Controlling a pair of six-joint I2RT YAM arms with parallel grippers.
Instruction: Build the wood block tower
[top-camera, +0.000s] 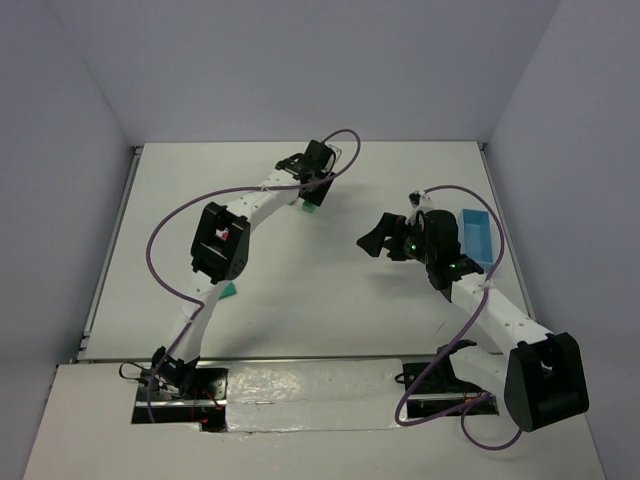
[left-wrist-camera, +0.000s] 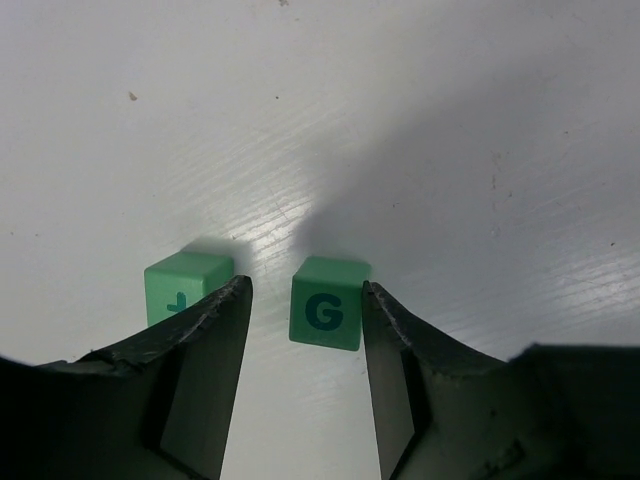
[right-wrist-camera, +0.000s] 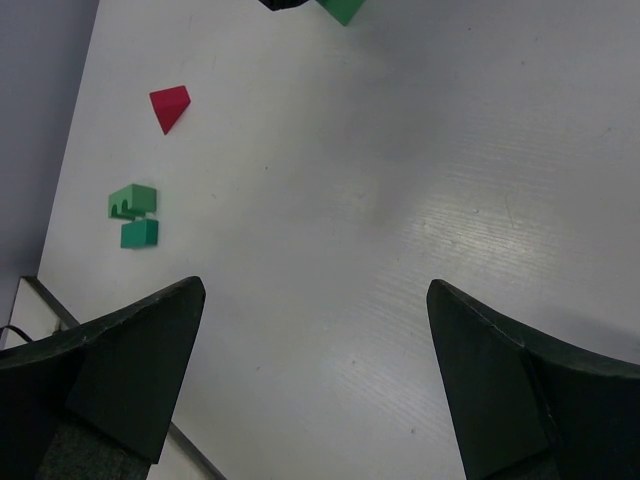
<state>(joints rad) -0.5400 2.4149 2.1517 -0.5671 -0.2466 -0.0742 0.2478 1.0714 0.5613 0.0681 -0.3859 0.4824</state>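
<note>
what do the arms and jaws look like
The left arm and right arm match: white tubular links joined by bulky black housings. A thin purple cable loops loosely alongside each one. The jaws are matte black and wedge-shaped, with rough, uneven edges.

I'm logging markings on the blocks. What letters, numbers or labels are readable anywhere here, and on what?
"G": on the green cube straddled by the left gripper.
Dark mark, half hidden by that gripper, unreadable: on the neighbouring green cube.
Nothing else is legible in any view.
</note>
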